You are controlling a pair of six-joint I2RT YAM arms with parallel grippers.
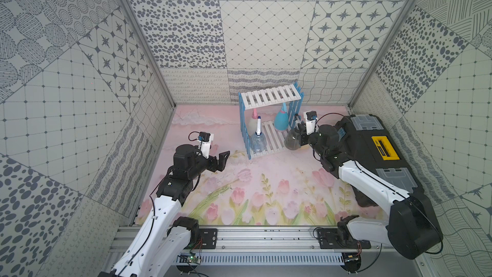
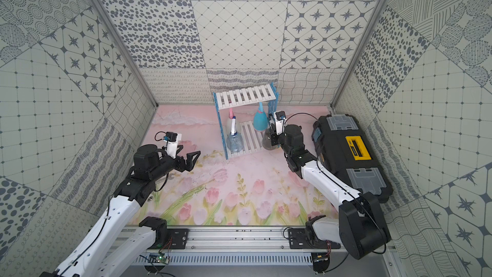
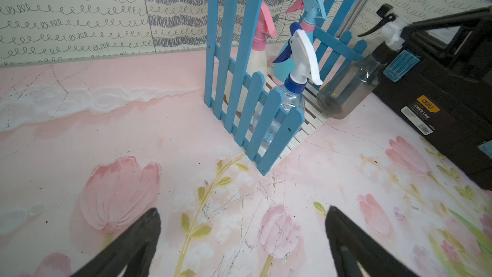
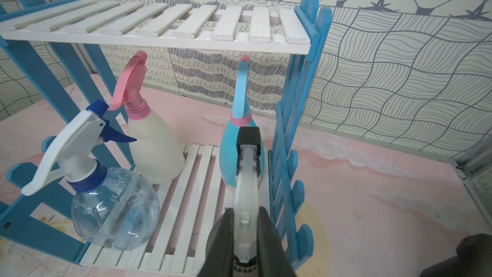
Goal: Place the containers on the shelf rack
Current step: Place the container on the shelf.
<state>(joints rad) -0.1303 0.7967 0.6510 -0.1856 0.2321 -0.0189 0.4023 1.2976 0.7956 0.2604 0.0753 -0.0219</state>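
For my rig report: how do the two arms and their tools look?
The left arm and right arm have white shells between rounded black joints, with a thin black cable along each. The left tool and right tool are black, with tapering fingers. Each wrist bears a small white camera block with a black top.

The shelf rack (image 1: pixel 270 95) stands on the bench (image 1: pixel 266 190), straight ahead of the right hand (image 1: pixel 300 135). The held bottle (image 3: pixel 348 89) sits tilted in that hand, just off the front right corner of the lower shelf (image 4: pixel 197 187). On that shelf, ahead and left of the hand, the near bottle (image 4: pixel 114 217) stands in front with the far bottle (image 4: pixel 154 145) behind it. The corner bottle (image 4: pixel 229 150) stands directly ahead, at the rack's right end. The toolbox (image 1: pixel 372 150) lies to the right of the hand. The left hand (image 1: pixel 222 159) hangs well to the left of the rack.
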